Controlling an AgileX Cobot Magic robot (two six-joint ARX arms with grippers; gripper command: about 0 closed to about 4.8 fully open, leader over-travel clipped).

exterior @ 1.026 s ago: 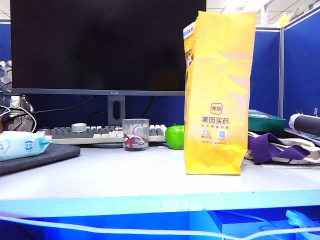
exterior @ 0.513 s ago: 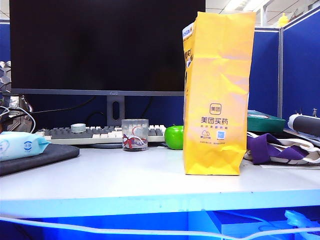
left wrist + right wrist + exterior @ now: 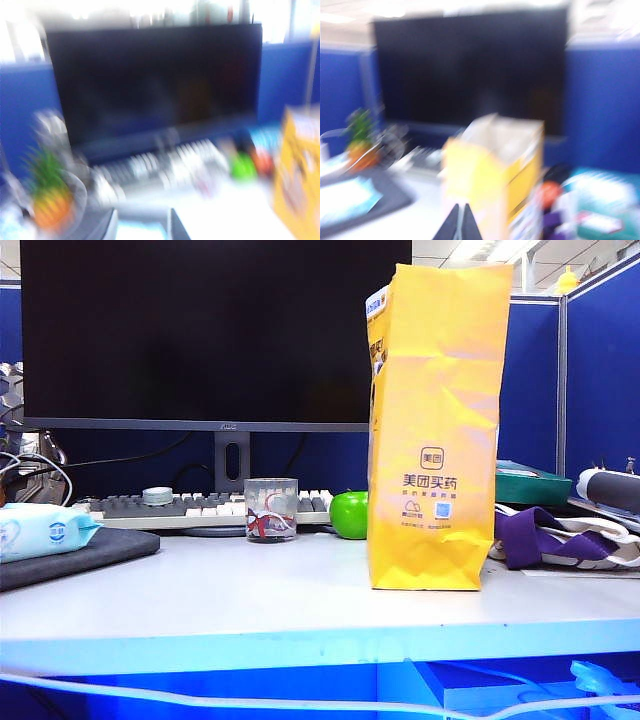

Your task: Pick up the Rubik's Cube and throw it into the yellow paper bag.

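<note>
The yellow paper bag (image 3: 435,430) stands upright on the white desk, right of centre, with dark print low on its front. It also shows as a yellow blur in the left wrist view (image 3: 300,175) and, with its top open, in the right wrist view (image 3: 490,170). The Rubik's Cube is out of view in every frame. Neither gripper appears in the exterior view. My left gripper (image 3: 142,226) is open with nothing between its fingers, back from the desk. My right gripper (image 3: 460,212) is shut and empty, its tips in front of the bag. Both wrist views are blurred.
A large dark monitor (image 3: 210,330) and a keyboard (image 3: 200,508) fill the back. A glass cup (image 3: 271,509) and a green apple (image 3: 350,514) stand left of the bag. A wipes pack (image 3: 40,530) lies at the left, purple straps (image 3: 545,535) at the right.
</note>
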